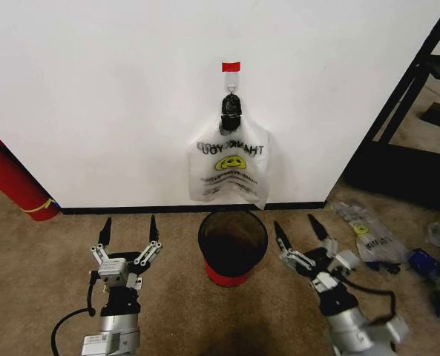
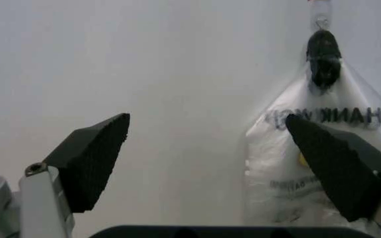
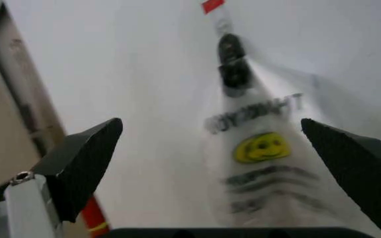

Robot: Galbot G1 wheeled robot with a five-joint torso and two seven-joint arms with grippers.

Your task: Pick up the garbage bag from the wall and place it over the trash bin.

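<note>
While the bag hangs unclaimed, findings run as follows.
Wall [image 1: 116,96]: plain white, far side of the scene, black baseboard at floor level.
Garbage bag [image 1: 231,169]: hangs flat against the wall, gathered at a dark knot under a metal hook [image 1: 231,90] and red tape strip [image 1: 231,67]; directly above and beyond the bin.
Trash bin [image 1: 232,248]: upright on the carpet, mouth unlined, between the two arms.
Left gripper [image 1: 128,230]: released, fingers spread, low and left of the bin.
Right gripper [image 1: 301,228]: released likewise, low and right of the bin.
Recommended practice: judged best to grasp near the gathered top, lift clear of the hook before pulling away, avoiding tearing the thin film.
</note>
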